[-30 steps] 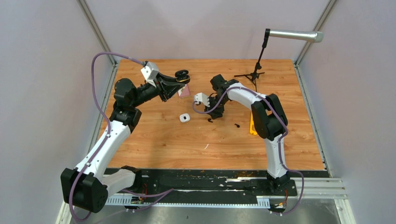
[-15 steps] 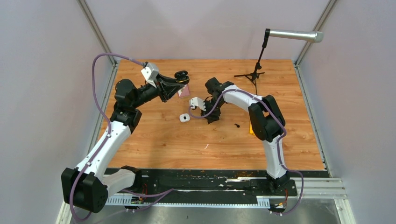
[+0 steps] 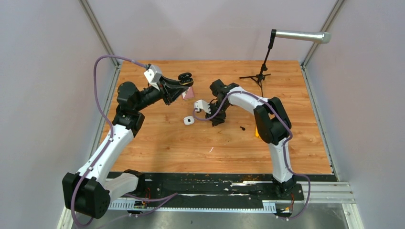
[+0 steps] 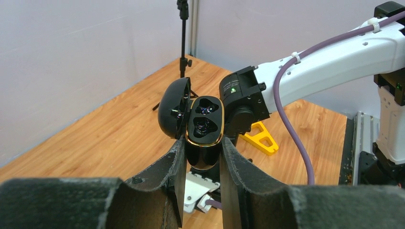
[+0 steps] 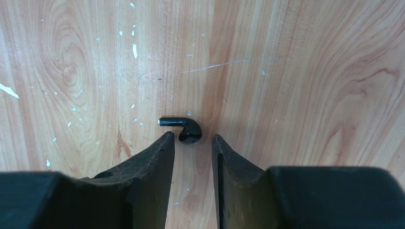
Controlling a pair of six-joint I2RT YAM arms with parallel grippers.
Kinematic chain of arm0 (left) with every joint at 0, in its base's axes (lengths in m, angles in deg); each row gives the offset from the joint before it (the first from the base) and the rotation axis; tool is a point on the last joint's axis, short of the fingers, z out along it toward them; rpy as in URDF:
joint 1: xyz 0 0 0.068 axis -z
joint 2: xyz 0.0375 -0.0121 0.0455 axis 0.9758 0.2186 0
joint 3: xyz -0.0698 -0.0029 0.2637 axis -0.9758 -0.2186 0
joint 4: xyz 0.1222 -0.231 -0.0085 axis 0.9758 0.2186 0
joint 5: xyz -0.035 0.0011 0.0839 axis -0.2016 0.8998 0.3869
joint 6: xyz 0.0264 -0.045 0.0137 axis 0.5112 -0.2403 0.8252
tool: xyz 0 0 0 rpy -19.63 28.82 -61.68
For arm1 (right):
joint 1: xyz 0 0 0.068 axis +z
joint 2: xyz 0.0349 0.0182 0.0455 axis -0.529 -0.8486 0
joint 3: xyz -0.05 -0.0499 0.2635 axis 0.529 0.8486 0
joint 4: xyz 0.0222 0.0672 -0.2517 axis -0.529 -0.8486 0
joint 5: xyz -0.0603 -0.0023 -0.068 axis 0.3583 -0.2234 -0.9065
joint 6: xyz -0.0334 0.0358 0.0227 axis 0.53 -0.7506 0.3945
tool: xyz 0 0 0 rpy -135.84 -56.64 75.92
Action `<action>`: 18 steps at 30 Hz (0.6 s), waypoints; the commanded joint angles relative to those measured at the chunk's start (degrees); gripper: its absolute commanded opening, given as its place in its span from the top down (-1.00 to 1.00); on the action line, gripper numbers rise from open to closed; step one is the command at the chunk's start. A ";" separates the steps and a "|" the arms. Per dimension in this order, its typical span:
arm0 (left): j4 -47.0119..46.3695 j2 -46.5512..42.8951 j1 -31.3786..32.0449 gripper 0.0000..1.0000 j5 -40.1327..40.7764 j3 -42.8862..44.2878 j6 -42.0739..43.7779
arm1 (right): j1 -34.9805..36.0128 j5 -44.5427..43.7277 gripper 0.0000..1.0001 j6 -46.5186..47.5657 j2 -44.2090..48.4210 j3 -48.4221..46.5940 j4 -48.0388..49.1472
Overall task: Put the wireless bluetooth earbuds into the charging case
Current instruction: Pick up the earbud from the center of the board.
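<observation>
Above the table [image 3: 162, 143], the left gripper [image 4: 203, 149] stays clamped on the charging case [image 4: 204, 125], whose lid is open. The right gripper [image 5: 192, 141] has shifted leftward since a second ago. Its fingers stand apart, flanking a black earbud [image 5: 187, 129] that lies ungripped on the wood.

Soft, even light from overhead keeps every view bright, with only faint shadows on the wooden table [image 3: 191, 148], a small glint on the charging case [image 4: 203, 148] lid, and the right gripper [image 5: 192, 138] blurred nearest its wrist while the wood beyond its fingertips is sharp.
</observation>
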 commanded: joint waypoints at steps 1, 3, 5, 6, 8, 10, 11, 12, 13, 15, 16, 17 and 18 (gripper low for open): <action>-1.27 -1.24 -0.48 1.00 0.54 -0.05 0.60 | 0.09 1.90 0.30 1.39 -2.03 -2.21 -2.72; -1.10 -1.21 -0.48 1.00 0.43 0.04 0.60 | 0.07 2.57 0.28 1.46 -2.49 -2.53 -3.04; -0.92 -1.17 -0.48 1.00 0.50 0.04 0.60 | 0.04 2.82 0.29 1.43 -3.10 -3.21 -3.48; -0.88 -1.08 -0.48 1.00 0.51 0.12 0.60 | 0.04 2.86 0.29 1.55 -3.36 -3.42 -3.72; -0.72 -1.06 -0.48 1.00 0.44 0.17 0.60 | 0.03 3.04 0.30 2.07 -3.97 -4.06 -4.48; -0.61 -0.99 -0.44 1.00 0.46 0.26 0.65 | 0.07 3.73 0.32 2.88 -5.09 -5.52 -6.93; -0.53 -0.89 -0.47 1.00 0.43 0.30 0.68 | 0.08 4.05 0.34 3.04 -5.88 -6.60 -8.57; -0.52 -0.87 -0.48 1.00 0.42 0.30 0.68 | 0.04 4.40 0.36 3.07 -6.78 -7.80 -9.96; -0.52 -0.82 -0.48 1.00 0.42 0.30 0.68 | 0.05 4.64 0.38 3.11 -7.50 -8.74 -11.24; -0.52 -0.79 -0.48 1.00 0.46 0.23 0.69 | 0.08 5.16 0.42 3.08 -8.55 -10.15 -12.86; -0.52 -0.71 -0.54 1.00 0.50 0.22 0.69 | 0.07 5.20 0.44 3.05 -8.81 -10.39 -13.10; -0.52 -0.78 -0.53 1.00 0.51 0.14 0.68 | 0.04 5.25 0.45 3.04 -8.99 -10.51 -13.21; -0.52 -0.70 -0.51 1.00 0.51 0.13 0.76 | 0.03 5.24 0.46 2.97 -9.02 -10.48 -13.18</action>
